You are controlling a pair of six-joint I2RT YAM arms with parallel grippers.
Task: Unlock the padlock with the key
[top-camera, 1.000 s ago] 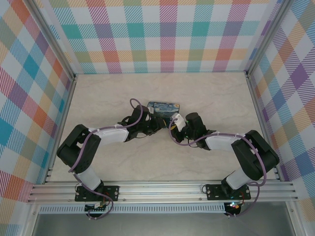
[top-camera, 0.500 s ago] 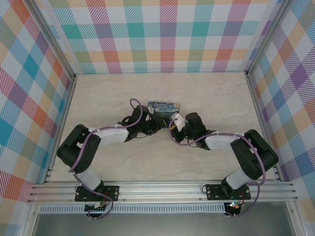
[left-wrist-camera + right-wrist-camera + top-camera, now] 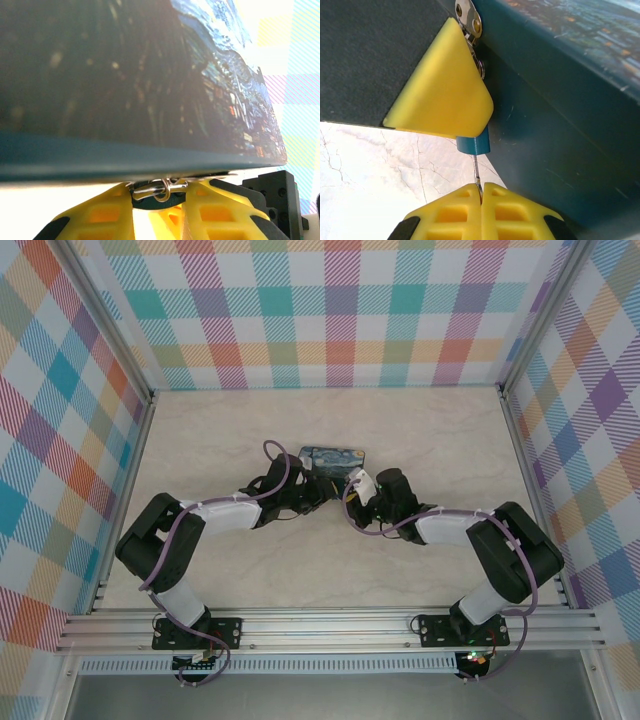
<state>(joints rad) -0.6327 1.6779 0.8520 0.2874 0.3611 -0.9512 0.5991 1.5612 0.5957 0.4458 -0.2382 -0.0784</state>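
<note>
The padlock (image 3: pixel 472 145) hangs at the clasp of the blue swirl-painted tin (image 3: pixel 333 457). Its blue body pokes out below a yellow finger (image 3: pixel 442 90) of my left gripper (image 3: pixel 160 194), which is shut on it. In the left wrist view the padlock's metal shackle (image 3: pixel 149 191) and a ring sit between those fingers, under the tin's edge. The thin grey key (image 3: pixel 476 172) runs straight from the padlock's underside into my right gripper (image 3: pixel 481 192), which is shut on it. From above, both grippers meet just in front of the tin, left (image 3: pixel 318 490) and right (image 3: pixel 355 487).
The tin's dark side wall (image 3: pixel 560 125) stands close on the right of the right gripper. Its metal hasp (image 3: pixel 467 12) shows above the padlock. Pale marble table (image 3: pixel 400 420) lies all around, inside checked walls (image 3: pixel 340 310) and a metal rail (image 3: pixel 320 625) at the near edge.
The right arm has crept a touch to the left toward the tin. Both grips and the left arm look the same.
</note>
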